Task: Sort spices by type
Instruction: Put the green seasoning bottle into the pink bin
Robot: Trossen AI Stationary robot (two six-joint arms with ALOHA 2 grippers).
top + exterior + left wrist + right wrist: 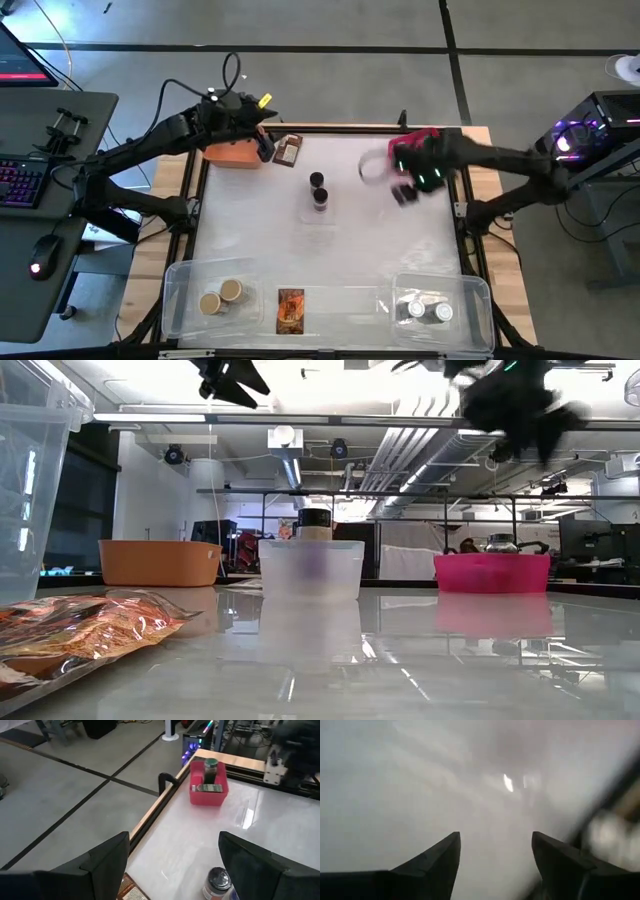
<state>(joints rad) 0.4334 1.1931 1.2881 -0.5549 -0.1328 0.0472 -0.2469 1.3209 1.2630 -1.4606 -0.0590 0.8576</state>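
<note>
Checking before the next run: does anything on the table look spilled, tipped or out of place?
One jar stands out. The jars in the middle tub stand upright, one in the pink bin lies on its side, and the packet lies flat between the front tubs. No spill shows.

Grey concrete floor (330,25) crossed by dark seam lines. Beside the wooden-edged table (477,135) — a dark desk (30,150) with backlit keyboard (22,183) and mouse (40,254). Beyond, exposed ceiling ducts (285,455) — bright strip lighting (190,418).
</note>
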